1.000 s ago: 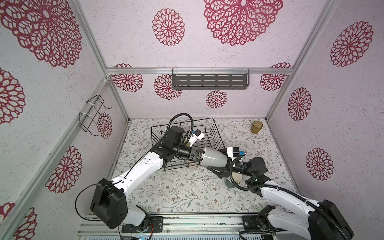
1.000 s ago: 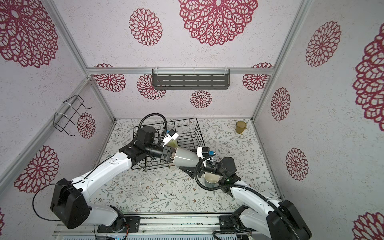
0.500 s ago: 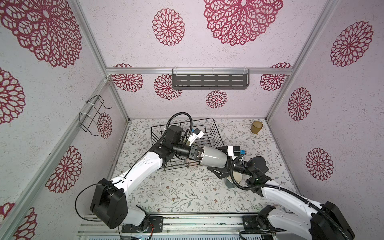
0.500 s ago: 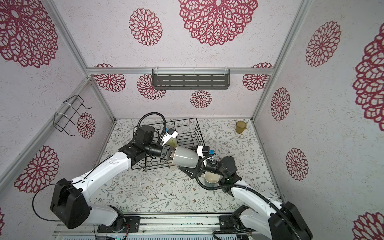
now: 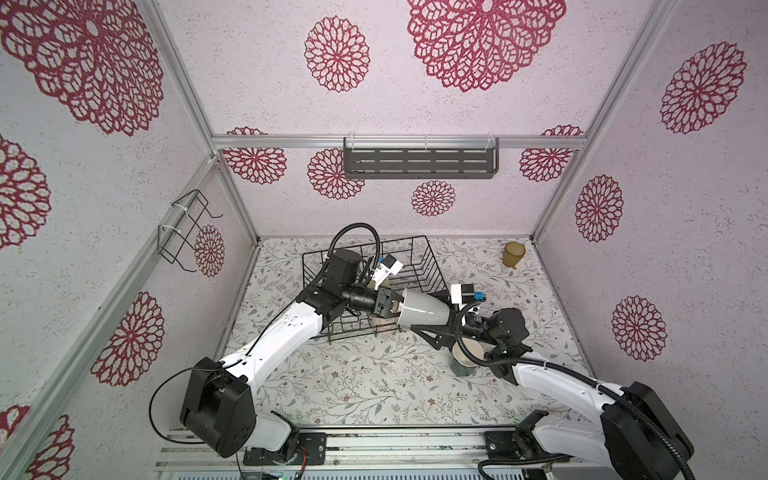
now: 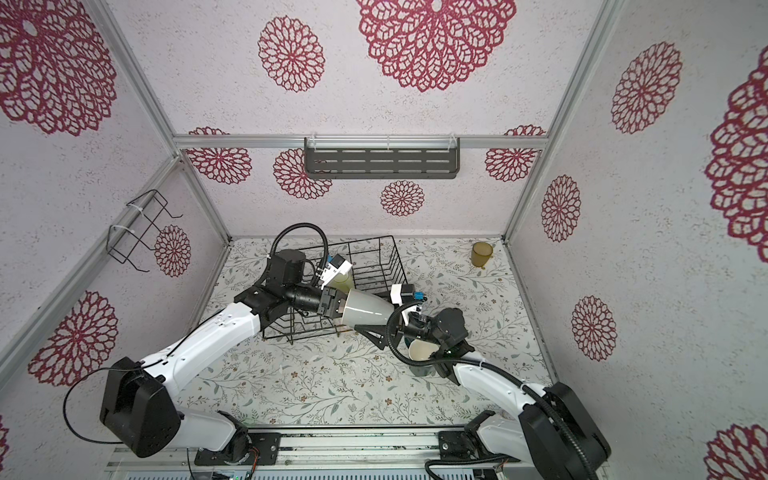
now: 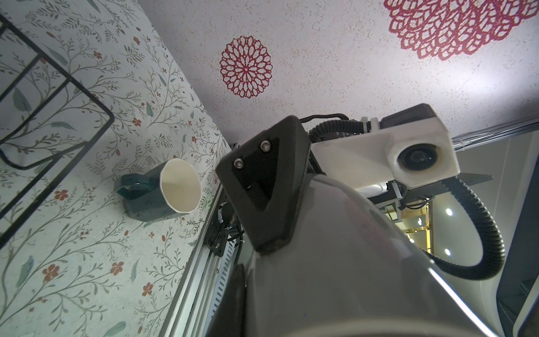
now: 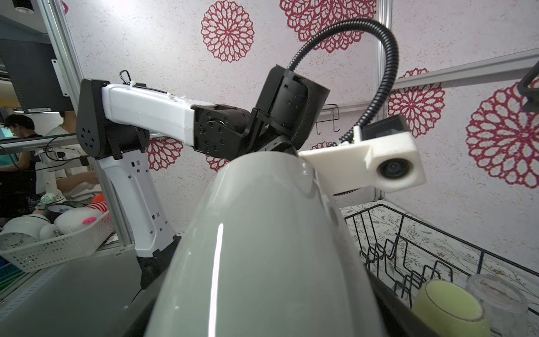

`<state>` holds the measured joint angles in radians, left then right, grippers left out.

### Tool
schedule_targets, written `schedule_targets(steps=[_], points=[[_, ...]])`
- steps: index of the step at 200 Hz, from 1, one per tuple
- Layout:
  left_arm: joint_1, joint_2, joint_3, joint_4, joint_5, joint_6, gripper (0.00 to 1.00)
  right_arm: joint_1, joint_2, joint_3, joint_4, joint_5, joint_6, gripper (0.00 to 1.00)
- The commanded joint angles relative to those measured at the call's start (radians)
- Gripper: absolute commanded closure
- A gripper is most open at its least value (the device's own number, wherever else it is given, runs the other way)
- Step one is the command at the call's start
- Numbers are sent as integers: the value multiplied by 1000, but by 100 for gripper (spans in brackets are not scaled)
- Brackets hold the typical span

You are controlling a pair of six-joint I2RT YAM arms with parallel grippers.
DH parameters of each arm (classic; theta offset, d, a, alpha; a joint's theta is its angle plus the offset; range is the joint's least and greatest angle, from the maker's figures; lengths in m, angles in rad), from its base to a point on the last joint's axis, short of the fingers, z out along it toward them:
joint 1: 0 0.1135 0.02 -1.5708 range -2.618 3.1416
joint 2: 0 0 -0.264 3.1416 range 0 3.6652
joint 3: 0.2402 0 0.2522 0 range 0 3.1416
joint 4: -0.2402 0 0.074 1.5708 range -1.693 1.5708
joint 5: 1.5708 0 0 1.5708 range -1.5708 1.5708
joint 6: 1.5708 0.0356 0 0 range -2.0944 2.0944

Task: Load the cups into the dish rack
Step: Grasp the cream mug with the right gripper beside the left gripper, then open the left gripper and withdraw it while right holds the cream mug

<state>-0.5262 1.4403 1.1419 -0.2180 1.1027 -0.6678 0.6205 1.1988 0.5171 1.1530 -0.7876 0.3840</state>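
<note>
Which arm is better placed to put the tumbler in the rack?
Left. The left gripper grips the tumbler by its rim, close to the rack; the right gripper straddles its base, farther away.

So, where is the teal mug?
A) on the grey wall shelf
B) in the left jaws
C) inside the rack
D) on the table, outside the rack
D: the teal mug stands upright on the table, outside the rack.
</note>
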Motion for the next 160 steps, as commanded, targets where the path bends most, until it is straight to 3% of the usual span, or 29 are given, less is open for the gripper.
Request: schedule_targets(steps=[1, 16, 37, 54, 90, 118, 142, 160], points=[[-16, -20, 23, 22, 30, 26, 84, 10, 14, 60, 145, -40, 93, 20], [-9, -27, 25, 13, 22, 31, 81, 10, 15, 58, 146, -25, 92, 21], [11, -46, 12, 10, -16, 39, 66, 7, 8, 78, 71, 9, 82, 24], [65, -70, -2, -16, -94, 47, 64, 1, -6, 112, -52, 21, 53, 29], [178, -160, -112, 142, -172, -47, 50, -10, -8, 172, -227, 46, 13, 34], [244, -219, -125, 82, -236, -27, 44, -31, -5, 266, -500, 99, -74, 40], [293, -276, -140, -1, -348, 14, 38, -56, 25, 420, -862, 123, -188, 41], [342, -309, -133, -116, -462, 33, 37, -57, 63, 539, -1117, 234, -279, 42]])
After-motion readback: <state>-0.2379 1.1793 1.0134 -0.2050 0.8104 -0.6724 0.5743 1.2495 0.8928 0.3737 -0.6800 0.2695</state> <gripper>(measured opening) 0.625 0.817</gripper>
